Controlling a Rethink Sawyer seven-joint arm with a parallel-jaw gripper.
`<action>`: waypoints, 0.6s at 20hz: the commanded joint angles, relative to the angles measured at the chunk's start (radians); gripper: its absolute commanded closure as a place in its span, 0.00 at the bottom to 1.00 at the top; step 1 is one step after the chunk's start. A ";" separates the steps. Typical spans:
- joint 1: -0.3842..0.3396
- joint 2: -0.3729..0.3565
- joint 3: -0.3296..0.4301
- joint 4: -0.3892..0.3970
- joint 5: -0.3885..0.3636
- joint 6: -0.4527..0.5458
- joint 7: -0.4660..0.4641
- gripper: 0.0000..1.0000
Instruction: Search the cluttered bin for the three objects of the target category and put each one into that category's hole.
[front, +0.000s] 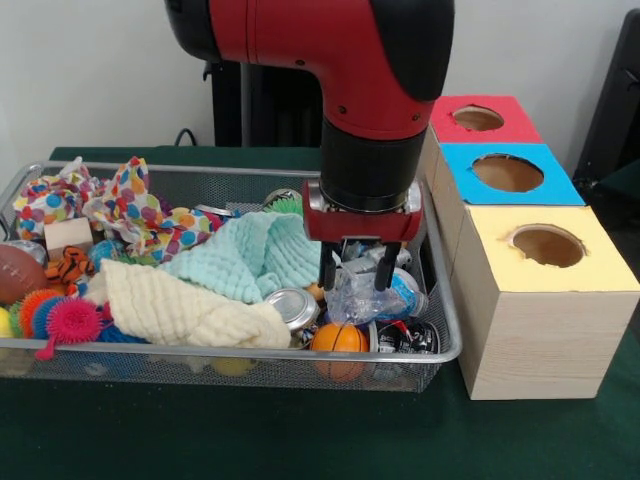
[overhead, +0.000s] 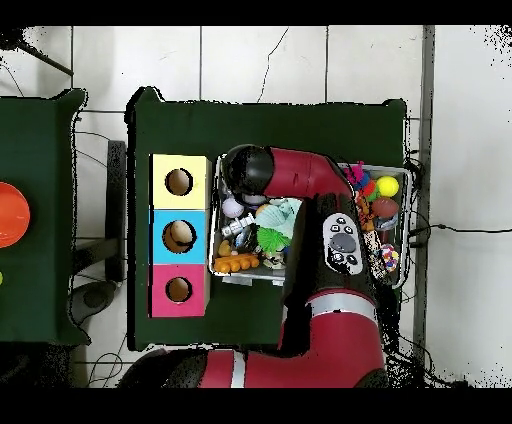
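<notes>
From the front, the red and black arm (front: 372, 90) comes down into the right part of the wire mesh bin (front: 440, 330), and its gripper (front: 357, 277) hangs with its two dark fingers spread, their tips just above or touching a crumpled clear plastic bottle (front: 365, 292); they pinch nothing that can be made out. Beside the bottle lie a mint green cloth (front: 250, 255), a cream cloth (front: 175, 305), a silver can (front: 292, 307), a small orange basketball (front: 338, 338), a pink spiky ball (front: 72, 320), a toy football (front: 15, 272) and a polka-dot cloth (front: 135, 210). To the right of the bin stand three wooden boxes with round holes, topped yellow (front: 545, 250), blue (front: 508, 174) and red (front: 478, 118). From overhead, the arm covers most of the bin (overhead: 396, 168), so the gripper itself is hidden; the yellow (overhead: 179, 182), blue (overhead: 179, 236) and red (overhead: 179, 290) box tops sit in a column just beside the bin, on the dark green table (overhead: 260, 125). An orange item (overhead: 236, 263) lies in the bin near the red box.
</notes>
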 joint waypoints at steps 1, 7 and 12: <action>-0.007 0.050 0.061 0.032 -0.020 -0.059 0.077 0.00; 0.000 0.043 0.056 0.046 -0.023 -0.072 0.085 0.00; 0.000 0.060 0.055 0.038 -0.028 -0.095 0.090 0.00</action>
